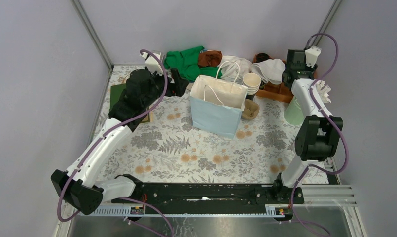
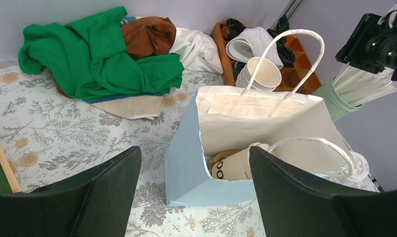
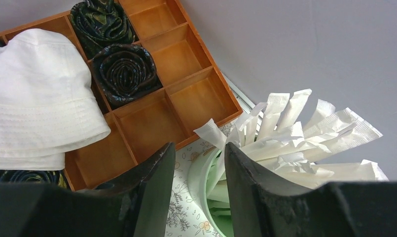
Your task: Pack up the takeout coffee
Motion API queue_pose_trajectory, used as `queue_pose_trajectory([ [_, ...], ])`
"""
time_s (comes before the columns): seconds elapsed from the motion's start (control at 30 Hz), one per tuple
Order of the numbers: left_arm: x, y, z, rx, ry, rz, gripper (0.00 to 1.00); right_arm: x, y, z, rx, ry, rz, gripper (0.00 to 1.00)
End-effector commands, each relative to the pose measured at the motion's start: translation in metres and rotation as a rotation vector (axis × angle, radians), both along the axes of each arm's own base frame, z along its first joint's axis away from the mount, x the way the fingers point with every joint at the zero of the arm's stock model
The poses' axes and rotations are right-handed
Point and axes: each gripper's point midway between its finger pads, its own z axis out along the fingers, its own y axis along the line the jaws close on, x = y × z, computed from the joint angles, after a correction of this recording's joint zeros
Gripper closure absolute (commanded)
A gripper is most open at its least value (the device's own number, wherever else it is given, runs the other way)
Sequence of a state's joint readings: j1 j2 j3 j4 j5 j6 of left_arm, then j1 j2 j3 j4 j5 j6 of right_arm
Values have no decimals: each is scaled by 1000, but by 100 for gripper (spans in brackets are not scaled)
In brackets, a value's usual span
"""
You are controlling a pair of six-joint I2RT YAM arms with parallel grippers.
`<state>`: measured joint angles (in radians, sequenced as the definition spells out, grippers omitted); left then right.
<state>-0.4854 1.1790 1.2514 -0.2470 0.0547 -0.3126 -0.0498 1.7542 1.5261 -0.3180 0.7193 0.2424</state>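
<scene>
Here the packing appears almost complete. The takeout coffee lies inside the pale blue paper bag, which stands upright and open-mouthed near the middle of the bench. The cup leans on its side against the bag's inner wall rather than standing, and a brownish piece beneath it is too hidden to name.

The left end effector hovers beside and above the bag, its fingers spread wide with nothing between them. The right end effector hangs well apart from the bag, above the green cup of wrapped straws, its fingers partly apart and empty. What is left, on this judgement, is at least to take a wrapped straw.

Other containers:
- A stack of lidless cups stands just behind the bag, the top one empty.
- A brown pulp tray sits beside the bag.
- The wooden divided tray holds rolled dark cloth in at least four compartments, while several others are bare. A white hat rests over its left part.
</scene>
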Motion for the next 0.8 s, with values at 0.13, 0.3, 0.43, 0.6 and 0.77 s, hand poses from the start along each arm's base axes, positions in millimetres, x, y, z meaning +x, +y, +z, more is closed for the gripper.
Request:
queue_pose_trajectory([
  [0.13,-2,-2,12,-25,-41,-21,16,5,13,18,71,-35,71,51],
  [0.3,0,-4,9,-24,-37,-29,15,-2,15,17,88,-27,65,51],
  [0.43,0,-4,10,-16,-40,-34,15,-5,21,16,110,-2,98,51],
  [0.6,1,-5,6,-7,-37,-41,15,-17,22,14,112,28,101,52],
  [0.77,2,-8,3,-12,-31,-51,15,-30,9,16,57,56,37,56],
])
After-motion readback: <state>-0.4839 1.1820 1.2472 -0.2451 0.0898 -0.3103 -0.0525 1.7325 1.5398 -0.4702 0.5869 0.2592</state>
